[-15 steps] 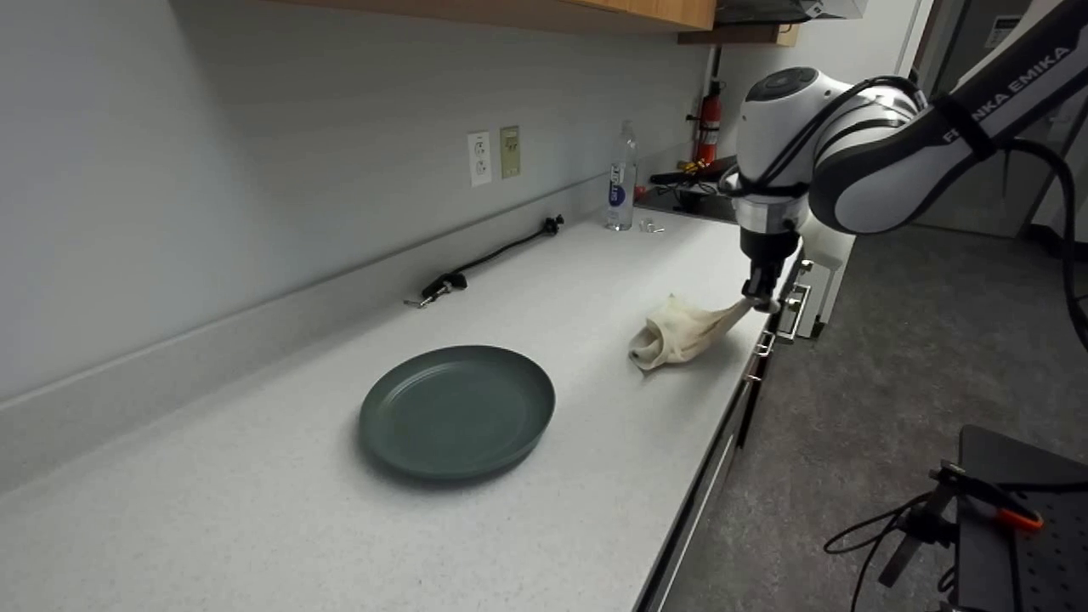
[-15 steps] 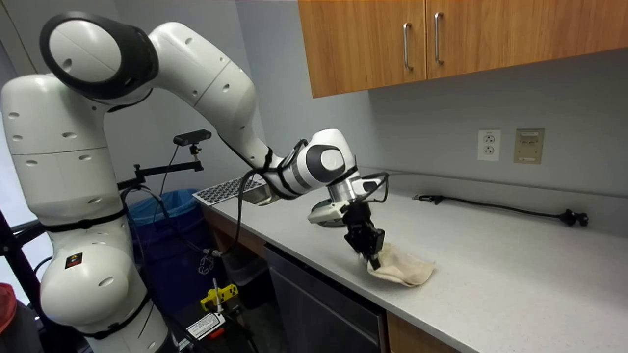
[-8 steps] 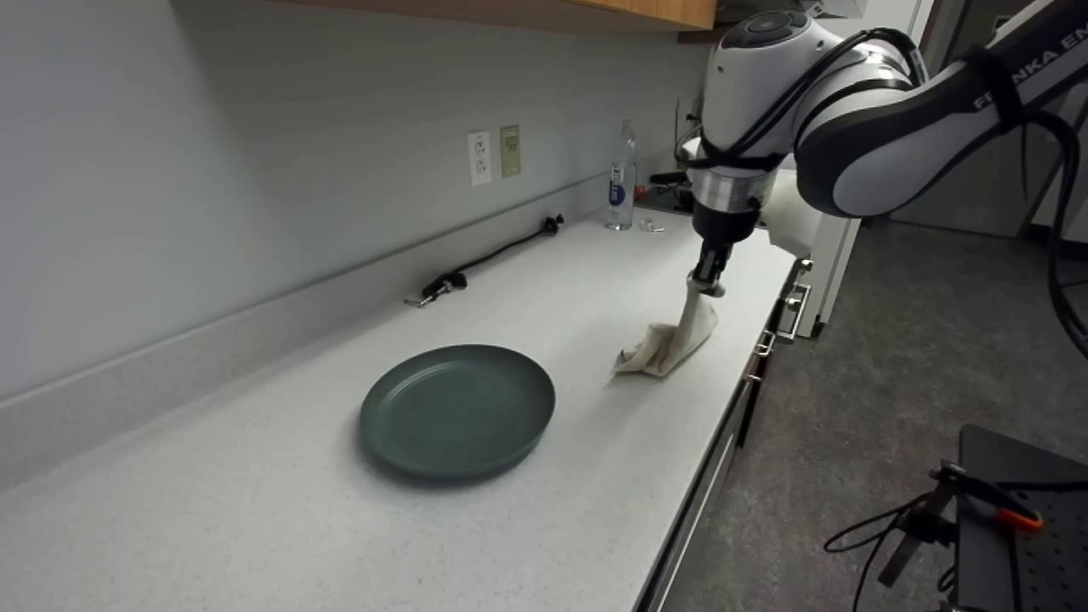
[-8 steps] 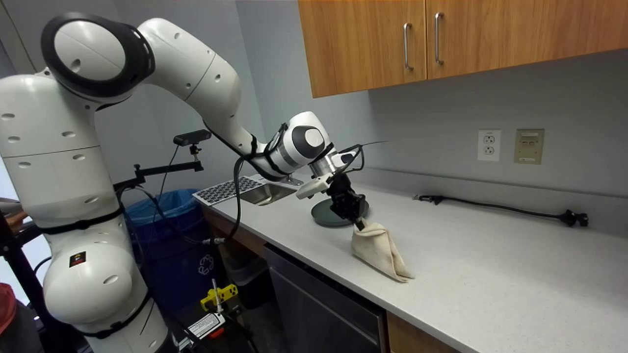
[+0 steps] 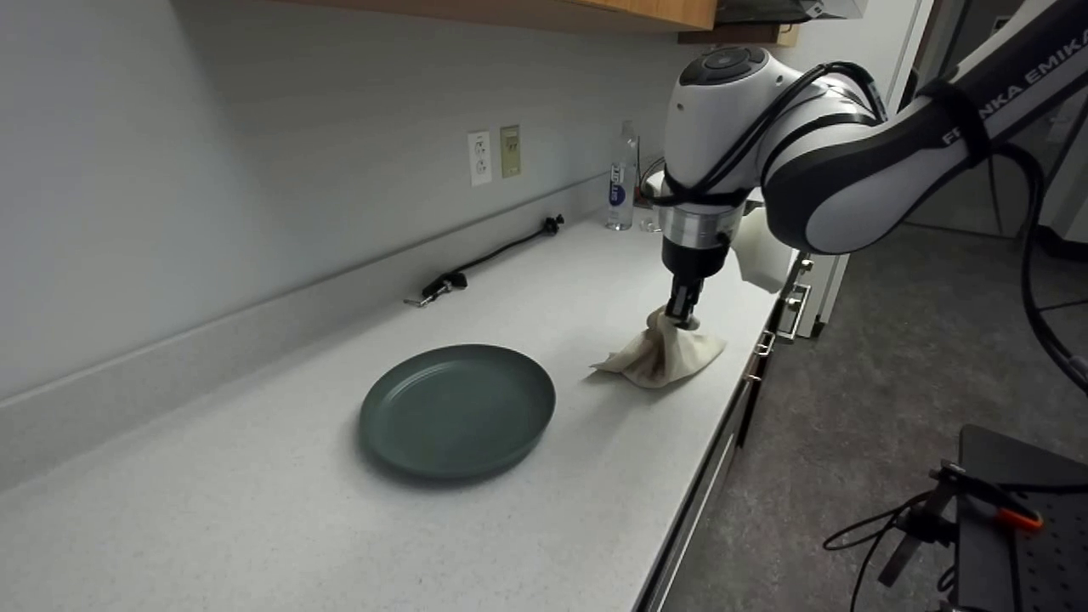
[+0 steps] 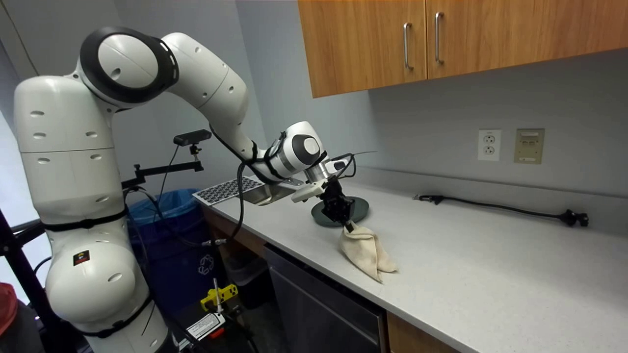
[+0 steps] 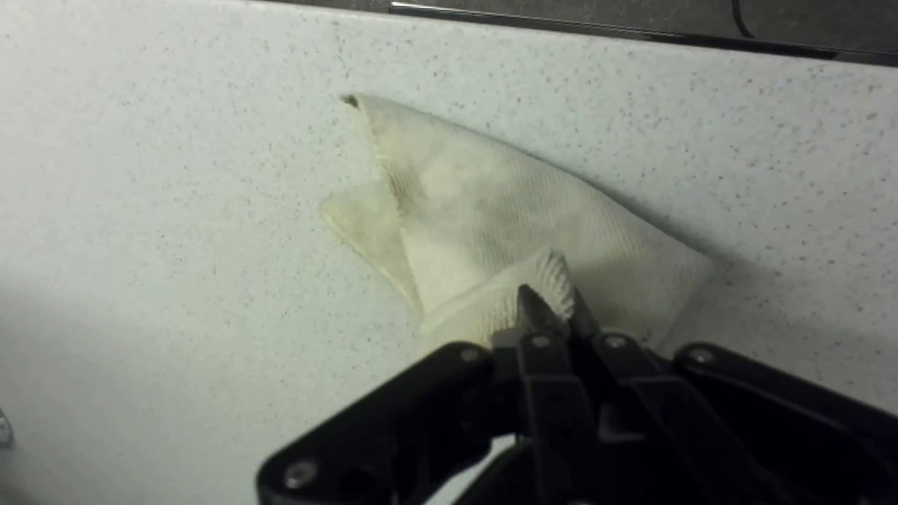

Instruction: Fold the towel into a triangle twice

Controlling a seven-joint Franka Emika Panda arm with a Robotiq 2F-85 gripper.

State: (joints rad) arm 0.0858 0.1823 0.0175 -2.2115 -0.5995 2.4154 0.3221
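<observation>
Your gripper has its fingers clenched on a gathered pinch of the cream towel, holding it up like a small tent over the pale countertop. The rest of the cloth drapes onto that surface; in the wrist view one pointed corner stretches toward the far left, and a smaller flap pokes out from under it. In an exterior view you have the towel to the right of the dark green plate, near it but apart, close to the countertop's right edge. Farther off, a clear bottle stands upright, and a black cord lies nearer, along the wall
</observation>
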